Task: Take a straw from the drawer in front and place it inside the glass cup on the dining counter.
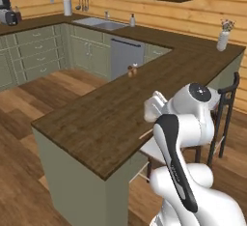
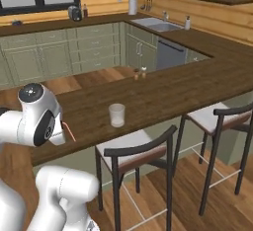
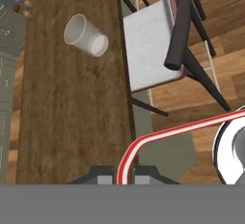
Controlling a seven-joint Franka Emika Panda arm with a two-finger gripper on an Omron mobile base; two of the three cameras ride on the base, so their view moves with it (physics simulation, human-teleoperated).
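Gripper (image 3: 125, 180) clamps the straw (image 3: 158, 137) above the near edge of the dining counter (image 3: 72, 113), the glass cup (image 3: 86, 35) standing well apart from it farther along the slab.

In the hand view the straw rises from between the closed fingertips as a red tube with a pale stripe down its middle, curves sharply and runs off toward the right edge; from the right base camera it shows as a thin red line beside the white wrist. The cup is a clear, whitish tumbler, straight-sided, upright and apparently empty, near the counter's stool-side edge, above a grey-seated stool (image 3: 153, 41). The counter is dark brown wood grain. No brand, label or writing is legible anywhere.
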